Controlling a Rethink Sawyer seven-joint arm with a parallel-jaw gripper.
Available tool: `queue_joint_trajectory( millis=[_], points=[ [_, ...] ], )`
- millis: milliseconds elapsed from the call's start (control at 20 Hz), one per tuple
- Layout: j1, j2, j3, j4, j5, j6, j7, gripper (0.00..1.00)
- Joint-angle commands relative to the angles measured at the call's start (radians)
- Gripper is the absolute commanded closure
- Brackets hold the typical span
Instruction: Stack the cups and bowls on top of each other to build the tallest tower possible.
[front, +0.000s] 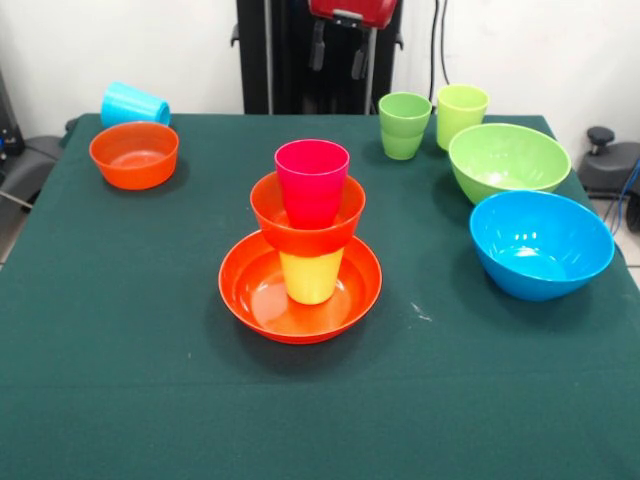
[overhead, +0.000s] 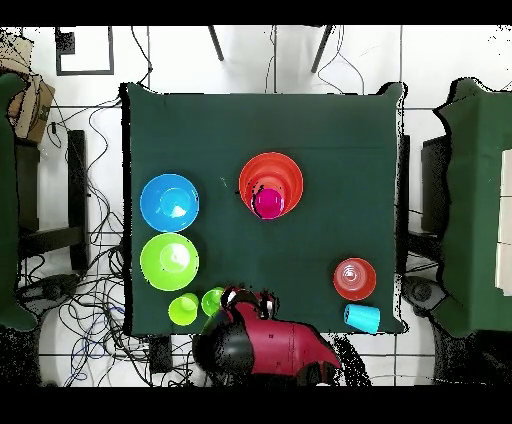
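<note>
Your tower (front: 305, 245) stands mid-desk (front: 120, 330): wide orange bowl (front: 255, 300), yellow cup (front: 311, 277), small orange bowl (front: 300, 235), pink cup (front: 312, 180) on top. Loose: blue bowl (front: 541, 243), lime bowl (front: 508, 160), two green cups (front: 404, 125). Claw (front: 338, 45) drawn back; it is open and empty.

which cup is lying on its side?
The sky blue cup, at the table's far corner behind the lone small orange bowl. The pink, yellow and green cups all stand upright.
</note>
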Motion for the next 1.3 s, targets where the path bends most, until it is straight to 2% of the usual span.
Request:
queue_joint_trajectory(
  millis=[50, 150, 300, 900, 1050, 1300],
  points=[
    [-0.020, 0.047, 0.174, -0.057, -0.068, 0.003, 0.016, 0.00],
    [-0.033, 0.047, 0.199, -0.044, -0.079, -0.001, 0.010, 0.00],
    [0.004, 0.061, 0.183, -0.045, -0.085, -0.024, 0.031, 0.00],
    [0.054, 0.099, 0.178, -0.057, -0.040, -0.045, 0.092, 0.00],
    [-0.015, 0.109, 0.232, -0.042, -0.044, -0.037, 0.078, 0.00],
    [-0.184, 0.144, 0.294, -0.014, -0.136, -0.038, -0.001, 0.00]
  ],
)
